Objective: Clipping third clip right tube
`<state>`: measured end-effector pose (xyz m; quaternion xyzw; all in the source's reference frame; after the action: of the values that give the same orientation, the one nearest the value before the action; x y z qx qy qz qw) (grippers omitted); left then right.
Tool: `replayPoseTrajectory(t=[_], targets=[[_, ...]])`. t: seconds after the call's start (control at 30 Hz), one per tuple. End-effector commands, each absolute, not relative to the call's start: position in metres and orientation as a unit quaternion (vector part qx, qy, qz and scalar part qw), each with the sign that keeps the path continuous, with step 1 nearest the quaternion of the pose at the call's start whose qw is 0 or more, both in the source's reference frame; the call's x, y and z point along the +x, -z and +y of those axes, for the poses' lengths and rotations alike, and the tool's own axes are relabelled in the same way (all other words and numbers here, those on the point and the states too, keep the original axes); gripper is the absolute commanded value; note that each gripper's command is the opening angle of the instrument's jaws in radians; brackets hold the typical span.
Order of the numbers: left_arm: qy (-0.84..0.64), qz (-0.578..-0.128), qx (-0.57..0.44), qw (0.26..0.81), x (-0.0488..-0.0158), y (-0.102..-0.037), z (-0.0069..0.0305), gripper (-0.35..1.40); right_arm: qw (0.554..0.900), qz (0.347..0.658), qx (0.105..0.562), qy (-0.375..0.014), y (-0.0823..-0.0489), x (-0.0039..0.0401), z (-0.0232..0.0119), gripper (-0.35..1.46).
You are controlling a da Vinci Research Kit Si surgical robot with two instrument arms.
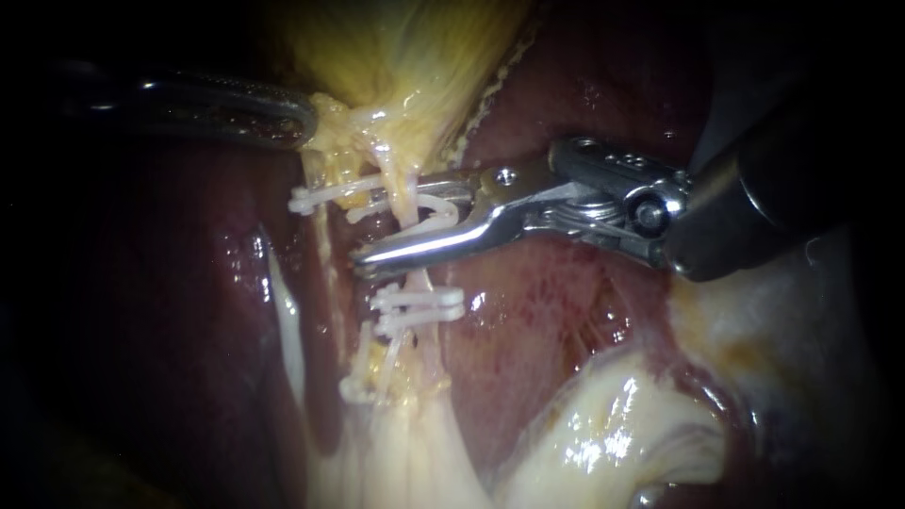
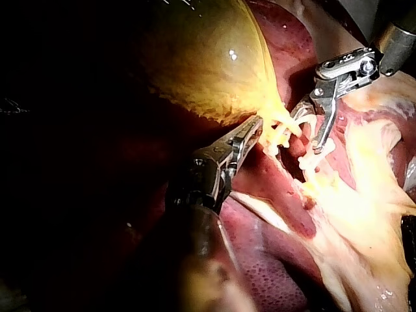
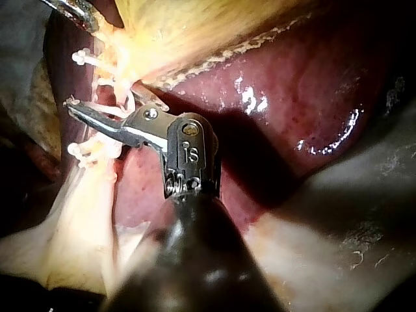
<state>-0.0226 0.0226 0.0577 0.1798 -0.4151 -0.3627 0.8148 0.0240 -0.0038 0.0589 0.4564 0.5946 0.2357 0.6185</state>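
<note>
Right instrument (image 1: 368, 228) holding clip (image 1: 438, 209) around right tube (image 1: 407, 176), left instrument (image 1: 304, 120) gripping gallbladder (image 1: 424, 57)

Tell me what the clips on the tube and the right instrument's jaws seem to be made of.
Clips on the tube: white, dull, faintly see-through, with no metal glint, so probably plastic. Right instrument: its jaws are bright silver with sharp highlights and smooth edges, so likely polished steel. They hold one more clip of the same white look.
</note>
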Motion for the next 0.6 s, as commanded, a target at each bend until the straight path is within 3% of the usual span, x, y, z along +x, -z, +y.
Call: replayPoseTrajectory(t=[0.03,0.43,0.6], targets=[[0.362,-0.415,0.180,0.815,-0.0226,-0.0577,0.0226,-0.35,0.616,0.595,0.461,-0.234,-0.0587,0.0239,-0.0038,0.47],[0.365,-0.415,0.181,0.814,-0.0226,-0.0577,0.0226,-0.35,0.592,0.599,0.487,-0.230,-0.0582,0.0242,-0.0042,0.38],[0.365,-0.415,0.181,0.814,-0.0226,-0.0577,0.0226,-0.35,0.590,0.595,0.492,-0.236,-0.0582,0.0244,-0.0041,0.20]])
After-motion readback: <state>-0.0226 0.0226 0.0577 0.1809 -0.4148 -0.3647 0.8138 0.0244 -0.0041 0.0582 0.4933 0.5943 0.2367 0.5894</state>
